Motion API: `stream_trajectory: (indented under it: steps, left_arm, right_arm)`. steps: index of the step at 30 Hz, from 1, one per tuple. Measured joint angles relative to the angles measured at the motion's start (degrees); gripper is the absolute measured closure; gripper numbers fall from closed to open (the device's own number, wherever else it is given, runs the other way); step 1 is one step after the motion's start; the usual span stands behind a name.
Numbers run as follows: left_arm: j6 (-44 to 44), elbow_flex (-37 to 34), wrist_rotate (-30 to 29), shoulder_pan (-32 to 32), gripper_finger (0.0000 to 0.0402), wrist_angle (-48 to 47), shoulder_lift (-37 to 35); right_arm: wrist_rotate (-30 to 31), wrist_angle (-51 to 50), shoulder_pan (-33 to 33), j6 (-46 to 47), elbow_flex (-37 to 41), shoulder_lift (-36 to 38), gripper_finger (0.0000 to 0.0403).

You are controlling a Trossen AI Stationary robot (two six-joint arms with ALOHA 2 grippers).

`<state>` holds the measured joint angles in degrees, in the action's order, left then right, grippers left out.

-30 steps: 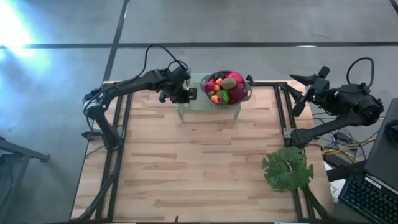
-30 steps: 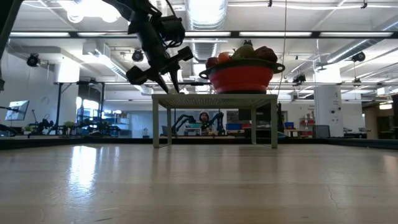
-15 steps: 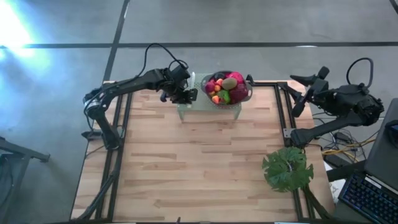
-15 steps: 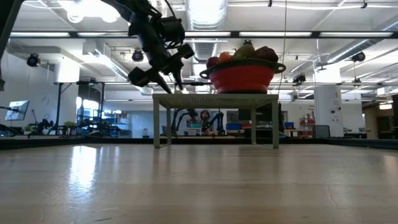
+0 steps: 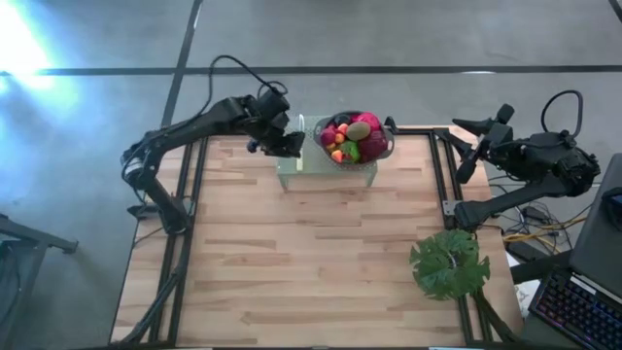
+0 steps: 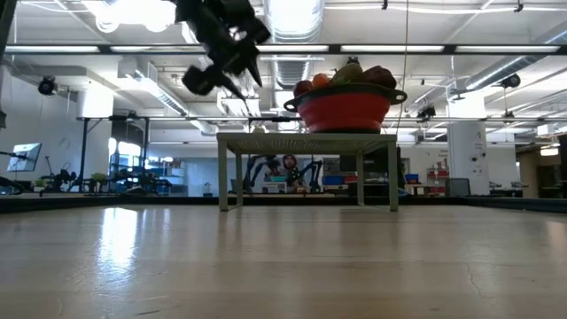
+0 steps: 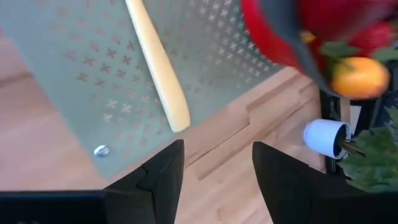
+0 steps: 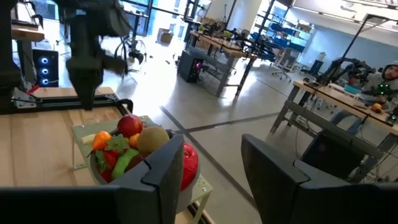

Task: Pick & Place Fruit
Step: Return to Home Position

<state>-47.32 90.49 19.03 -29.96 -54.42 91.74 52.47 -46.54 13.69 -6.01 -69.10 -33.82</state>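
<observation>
A pale green perforated metal shelf (image 5: 321, 167) (image 6: 306, 136) (image 7: 93, 81) on four legs stands at the far edge of the light wooden slatted table (image 5: 311, 253). On the half of the shelf nearer the right arm sits a red strainer bowl with a dark rim (image 5: 391, 144) (image 6: 344, 106) (image 8: 188, 165). The small toy fruit (image 5: 352, 136) (image 6: 345, 75) (image 8: 127, 146) is heaped in it, red, green, orange and brown pieces rising above the rim.

On the other half of the shelf, beside the bowl, lies a slim pale yellow knife (image 7: 158, 68), flat on the perforated top. The left gripper (image 5: 292, 144) (image 6: 220, 84) (image 7: 214, 180) hangs in the air above that end of the shelf, over the knife and clear of it. Its jaws are spread, with nothing between them.

The right gripper (image 5: 465, 144) (image 8: 224, 180) waits off the table, well apart from the shelf on the bowl's side. It faces the bowl with its jaws spread and empty. The table's black frame rail (image 5: 437, 175) lies between it and the shelf.

A green-leaved plant in a small white pot stands on the table well in front of the shelf, near the right arm's corner.
</observation>
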Motion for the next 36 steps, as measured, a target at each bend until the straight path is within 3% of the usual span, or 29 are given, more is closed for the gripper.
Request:
stream_trajectory:
  steps: [5,10,13,18,22,26,30,36]
  left_arm:
    - [3.36,0.97,-5.49,0.70,0.0207,-2.59,-6.60]
    - [8.31,-0.52,-18.15,3.69,0.0207,-3.59,-15.14]
    - [8.01,-3.60,-24.61,6.40,0.0207,-3.57,-19.99]
    - [13.18,-11.27,-27.47,10.75,0.0219,-1.15,-26.87]
    - [18.96,-21.65,-34.45,16.86,0.0264,10.12,-32.45]
    - [25.03,-32.87,-35.41,21.69,0.0328,25.78,-37.92]
    - [30.76,-43.19,-35.14,25.63,0.0387,38.43,-42.89]
    - [33.74,-56.42,-35.17,27.85,0.0392,50.49,-50.28]
  right_arm:
    - [-0.47,0.02,0.00,0.01,0.06,-0.06,0.0267]
    - [-2.11,0.09,0.00,0.02,1.64,-0.15,0.0293]
    - [-4.22,0.07,0.00,0.21,3.13,-0.51,0.0313]
    - [-8.86,0.13,0.00,4.35,7.32,-0.63,0.0353]
    - [-9.70,0.06,0.02,5.82,11.57,-0.99,0.0387]
    - [-10.94,0.14,0.02,8.09,15.38,-1.10,0.0394]
    - [-16.66,1.15,0.02,10.09,18.82,-1.09,0.0394]
    - [-18.51,8.22,0.02,9.83,25.68,1.29,0.0394]
